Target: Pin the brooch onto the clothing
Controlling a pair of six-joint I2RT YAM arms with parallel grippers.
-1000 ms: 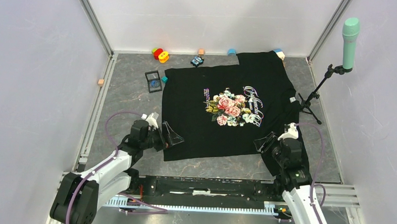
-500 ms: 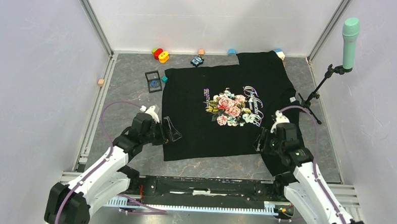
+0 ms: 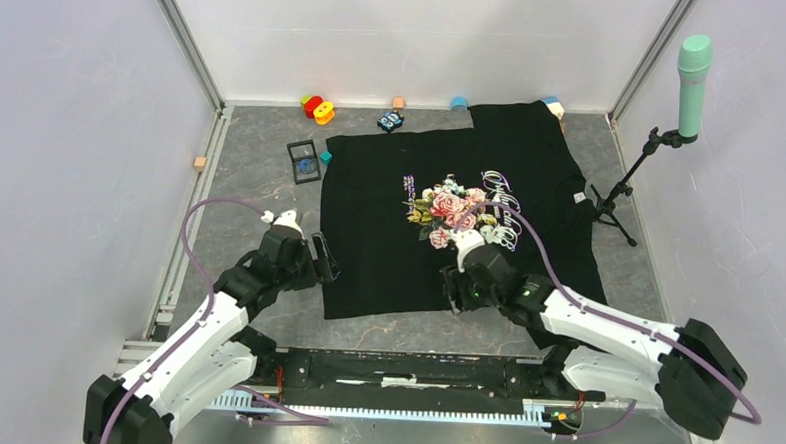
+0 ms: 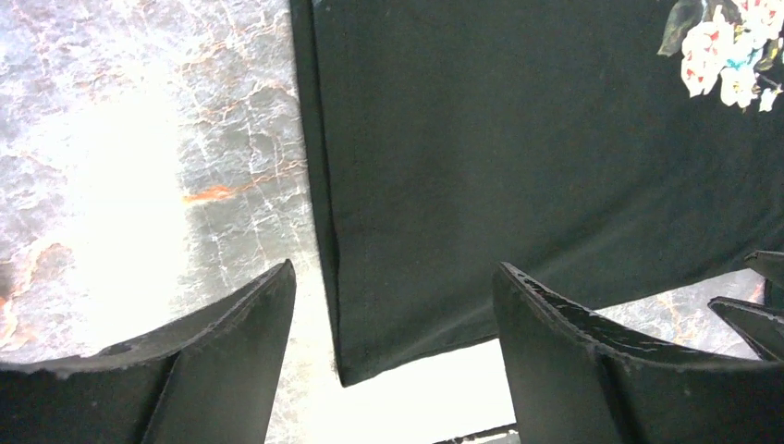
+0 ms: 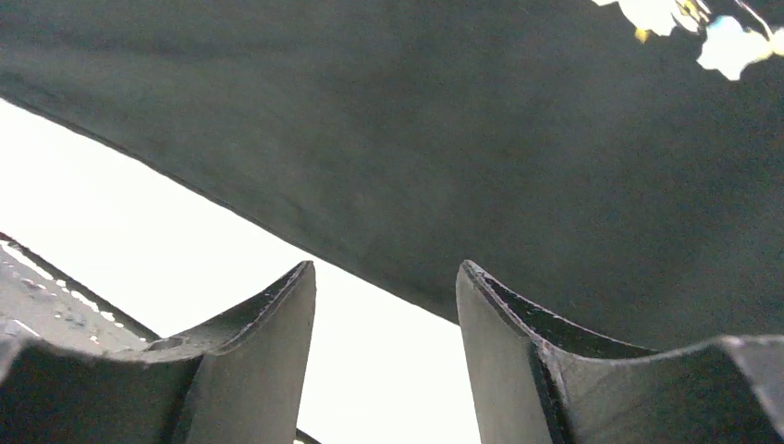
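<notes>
The black T-shirt with a rose print lies spread flat on the table. A small blue disc, the brooch, sits in a black square frame case off the shirt's far left corner. My left gripper is open and empty, above the shirt's left edge; the left wrist view shows the shirt's near-left corner between my fingers. My right gripper is open and empty over the shirt's near hem, seen past its fingers.
A teal cube lies by the case. Small toys and cubes line the back wall, and an orange cube lies at the left. A microphone on a tripod stands at the right. A metal rail runs along the near edge.
My right arm has swung left from the shirt's near-right corner to the middle of the near hem. My left gripper has moved slightly away and to the left.
</notes>
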